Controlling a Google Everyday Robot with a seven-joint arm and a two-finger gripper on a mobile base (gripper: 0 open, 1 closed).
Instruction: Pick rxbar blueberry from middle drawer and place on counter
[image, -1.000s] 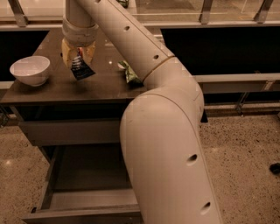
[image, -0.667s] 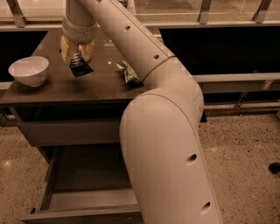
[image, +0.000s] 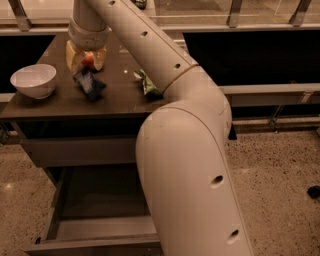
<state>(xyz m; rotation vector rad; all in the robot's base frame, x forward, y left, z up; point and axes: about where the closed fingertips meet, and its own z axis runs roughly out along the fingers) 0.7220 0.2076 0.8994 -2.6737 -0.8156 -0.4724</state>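
So the gripper (image: 86, 62) has stayed at about the same height over the dark brown glossy table (image: 120, 97) compared to a second ago. The small dark blue snack bar (image: 90, 83) is out of its grip and now lies tilted on the tabletop. The fingers are open above it, so I'd say the placing is nearly done, just the moving away left. The wide grey-brown drawer (image: 105, 197) below is pulled open with nothing on its floor. The white round bowl (image: 34, 80) on the left looks empty too. The crumpled green chip bag (image: 147, 82) sits off to the right.
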